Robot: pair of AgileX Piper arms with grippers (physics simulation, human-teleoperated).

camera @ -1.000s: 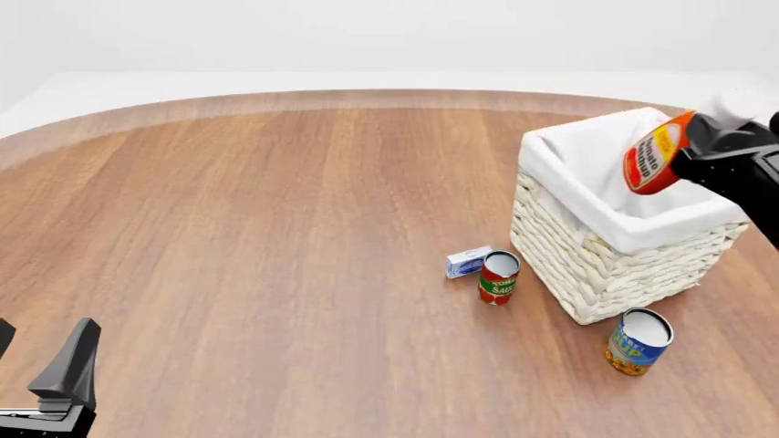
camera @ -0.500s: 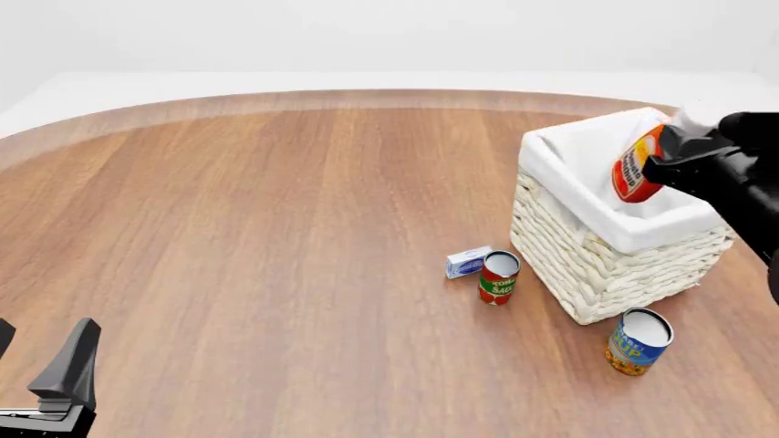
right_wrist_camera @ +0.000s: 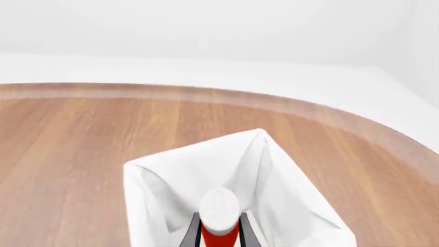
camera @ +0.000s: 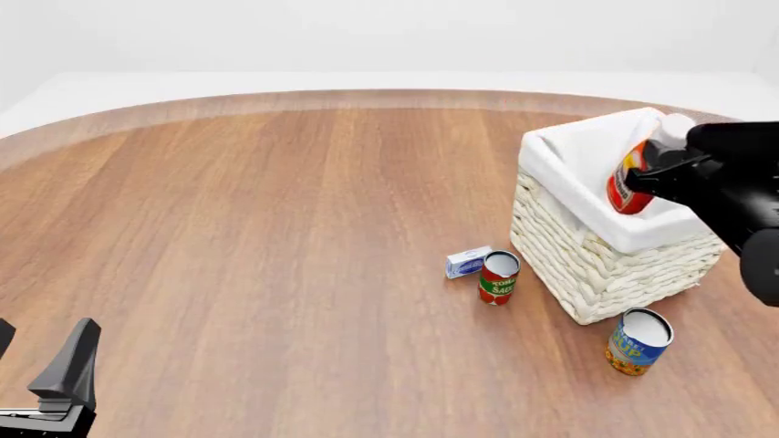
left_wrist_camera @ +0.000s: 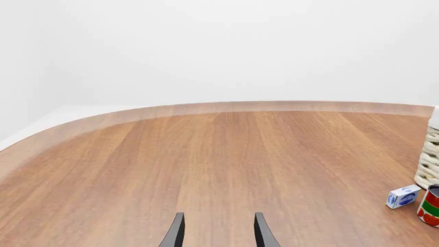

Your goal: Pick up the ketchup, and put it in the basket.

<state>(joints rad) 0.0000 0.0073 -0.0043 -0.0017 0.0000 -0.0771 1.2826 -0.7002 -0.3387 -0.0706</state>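
We are seeing the basket [camera: 605, 239] sitting at the right of the tabletop [camera: 268, 246]. The ketchup [camera: 626, 185] is hanging over the basket's open top, clamped in the right pincer [camera: 651, 173]. Just left of the basket a can [camera: 498, 277] is standing, a small box [camera: 468, 262] lying beside it. Another can [camera: 638, 341] is standing nearer us. The left pincer [camera: 55, 388] is waiting at the near left.

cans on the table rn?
2: tomato sauce can left of the basket, beside a small blue box; blue-and-orange can at the basket's near corner. Any inside the basket would be hidden.
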